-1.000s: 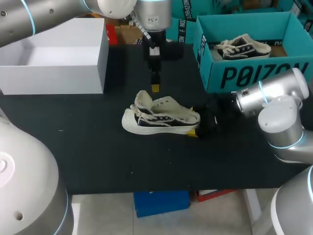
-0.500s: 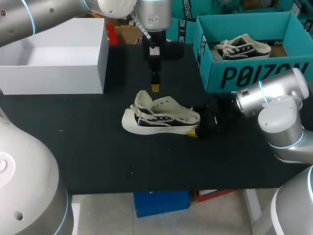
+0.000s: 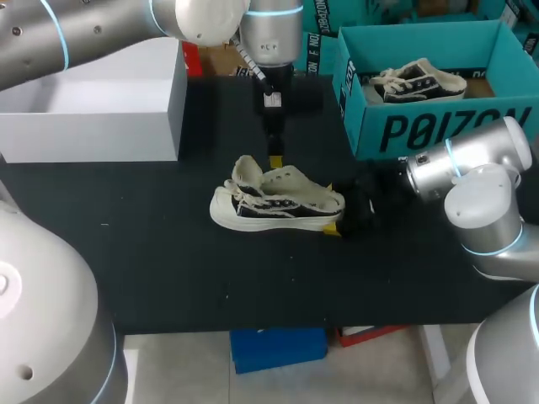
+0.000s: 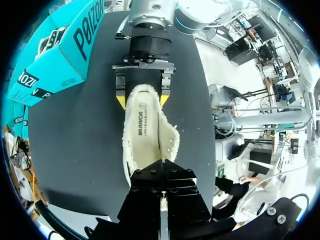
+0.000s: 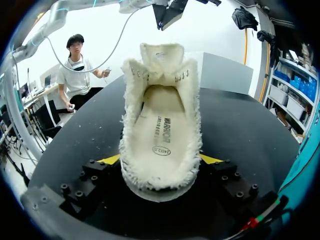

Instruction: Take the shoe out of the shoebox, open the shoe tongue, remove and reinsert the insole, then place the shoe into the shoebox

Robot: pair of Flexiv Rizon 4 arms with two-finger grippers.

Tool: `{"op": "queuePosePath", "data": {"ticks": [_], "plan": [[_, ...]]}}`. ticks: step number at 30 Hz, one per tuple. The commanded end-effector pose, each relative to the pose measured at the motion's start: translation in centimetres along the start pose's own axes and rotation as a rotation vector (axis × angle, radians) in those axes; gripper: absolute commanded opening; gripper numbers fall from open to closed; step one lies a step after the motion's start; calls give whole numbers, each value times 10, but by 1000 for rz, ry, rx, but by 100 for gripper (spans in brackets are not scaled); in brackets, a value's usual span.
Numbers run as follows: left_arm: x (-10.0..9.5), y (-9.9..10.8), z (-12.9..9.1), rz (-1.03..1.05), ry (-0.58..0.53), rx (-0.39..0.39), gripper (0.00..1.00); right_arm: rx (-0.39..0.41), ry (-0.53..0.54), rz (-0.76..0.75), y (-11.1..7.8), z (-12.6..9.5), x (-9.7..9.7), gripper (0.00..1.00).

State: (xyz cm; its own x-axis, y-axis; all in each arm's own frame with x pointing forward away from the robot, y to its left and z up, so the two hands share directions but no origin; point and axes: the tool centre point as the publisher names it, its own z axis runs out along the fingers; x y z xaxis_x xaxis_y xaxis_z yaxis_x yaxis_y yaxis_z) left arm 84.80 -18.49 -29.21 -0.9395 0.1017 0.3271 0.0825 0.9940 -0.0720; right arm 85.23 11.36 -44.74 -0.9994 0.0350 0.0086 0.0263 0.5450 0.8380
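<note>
My right gripper [image 4: 142, 101] clamps the heel of the fleece-lined sneaker [image 3: 278, 202] while my left gripper [image 3: 274, 161], pinched closed, hangs just above it.

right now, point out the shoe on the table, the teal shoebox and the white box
shoe [image 3: 286, 195], head view, fleece collar
teal shoebox [image 3: 421, 126], head view, front wall
white box [image 3: 93, 135], head view, front wall

2 silver arms [image 3: 84, 34] carry cyan joint rings [image 3: 450, 160] and yellow-tipped fingers [image 4: 120, 101].
</note>
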Motion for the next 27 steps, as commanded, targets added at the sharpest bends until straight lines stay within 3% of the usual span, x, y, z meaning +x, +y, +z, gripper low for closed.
{"op": "queuePosePath", "data": {"ticks": [1, 15, 27], "plan": [[-9, 0, 18, 1, 16, 10, 0, 3, -1, 1, -3, 1, 0, 0], [-7, -6, 61, 11, 64, 25, 0, 3, -1, 1, -3, 1, 0, 0], [-2, -3, 100, -17, 81, -16, 0, 3, -1, 1, -3, 1, 0, 0]]}}
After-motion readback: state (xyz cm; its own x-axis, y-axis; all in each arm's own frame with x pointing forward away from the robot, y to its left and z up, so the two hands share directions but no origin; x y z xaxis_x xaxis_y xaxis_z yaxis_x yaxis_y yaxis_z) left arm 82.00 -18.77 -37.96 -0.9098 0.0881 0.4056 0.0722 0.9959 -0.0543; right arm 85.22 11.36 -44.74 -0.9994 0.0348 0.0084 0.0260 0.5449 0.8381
